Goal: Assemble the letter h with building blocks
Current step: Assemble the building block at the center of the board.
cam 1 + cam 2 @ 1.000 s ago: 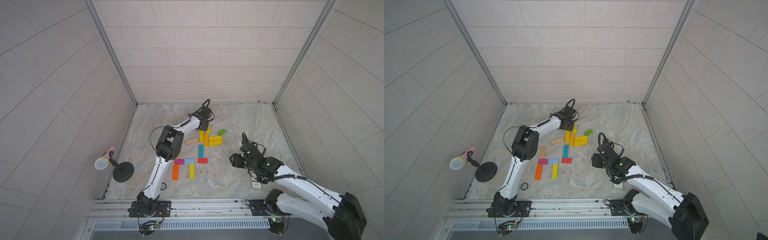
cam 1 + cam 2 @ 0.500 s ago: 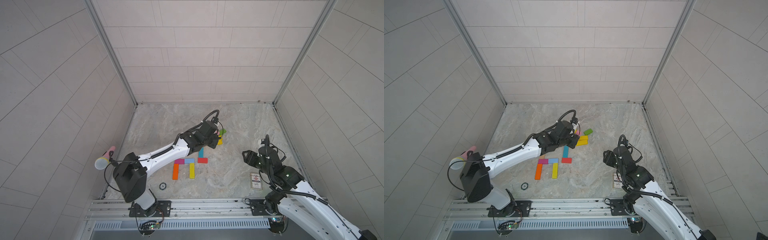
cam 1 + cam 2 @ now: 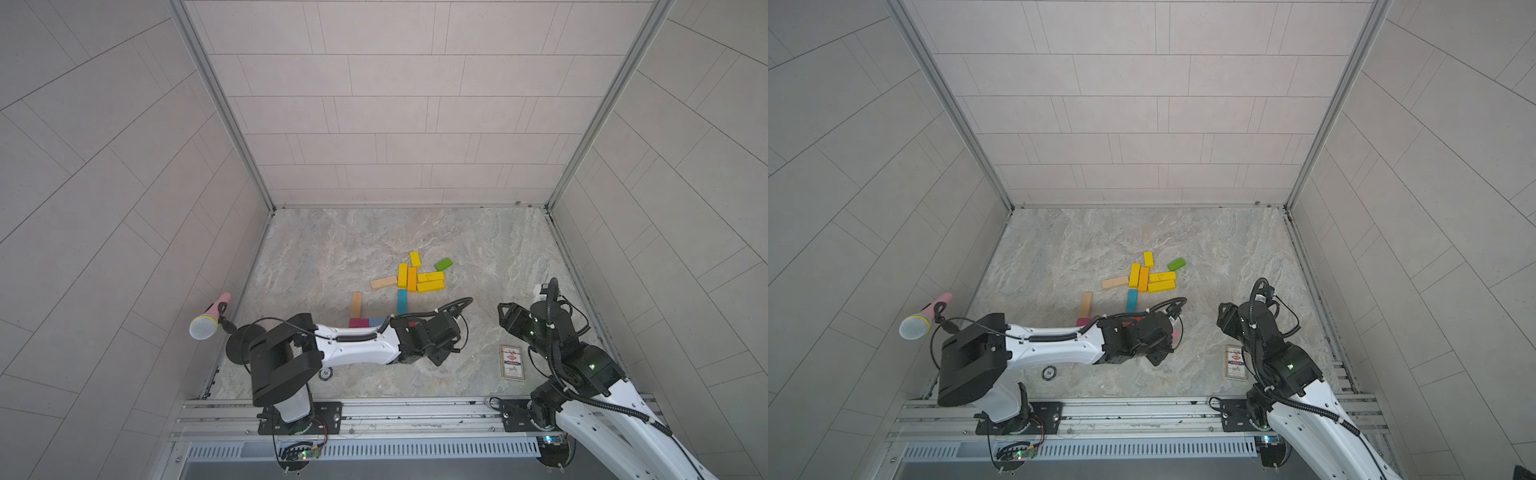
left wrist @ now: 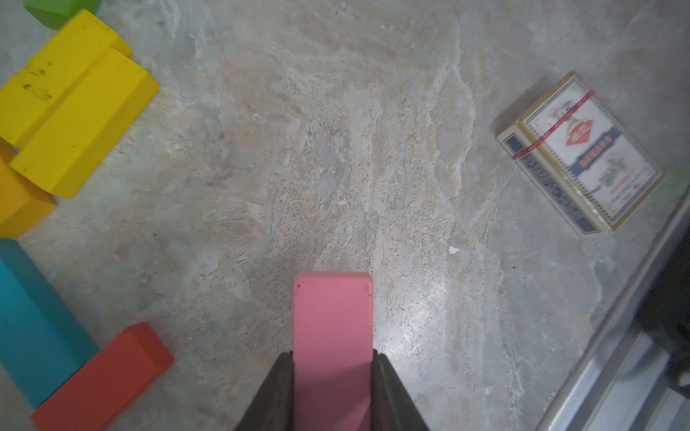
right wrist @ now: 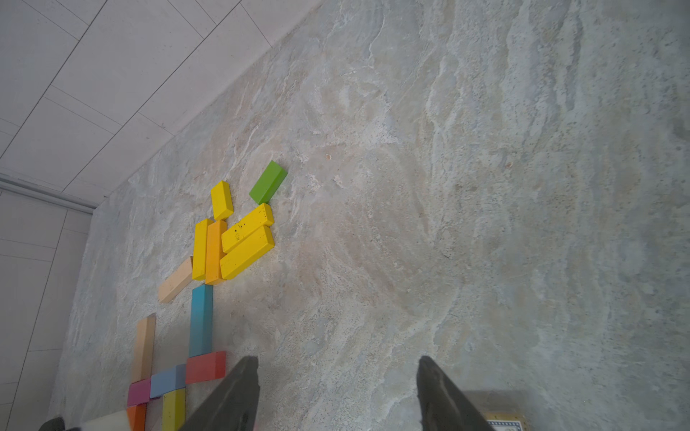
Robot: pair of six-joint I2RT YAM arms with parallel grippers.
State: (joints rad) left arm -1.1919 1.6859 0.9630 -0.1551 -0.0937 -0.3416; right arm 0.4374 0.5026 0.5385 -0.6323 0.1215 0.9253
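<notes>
Left tool pinching pink block, clear only in wrist view, right tool spread

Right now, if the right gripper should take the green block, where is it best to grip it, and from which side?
Probably across the long sides of the green block, at mid-length, from straight above: it lies flat, long sides look free, only one corner nears a yellow block.
</notes>
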